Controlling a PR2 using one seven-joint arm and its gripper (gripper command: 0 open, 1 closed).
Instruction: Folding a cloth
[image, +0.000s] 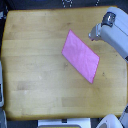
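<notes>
The cloth (80, 56) lay flat and slanted on the table (30, 50); the gripper (93, 35) hovered just beside its upper corner, grip state seemingly indiscernible.

view: exterior | angle: overhead, looking down | range: whole tabletop (30, 75) framed

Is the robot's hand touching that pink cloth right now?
Apart. The exterior view shows bare table between the gripper and the cloth.

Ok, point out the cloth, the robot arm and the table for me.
cloth (80, 55), exterior view, middle of the pink sheet.
robot arm (114, 34), exterior view, its white-grey casing.
table (35, 60), exterior view, bare wood on the view's left.
</notes>
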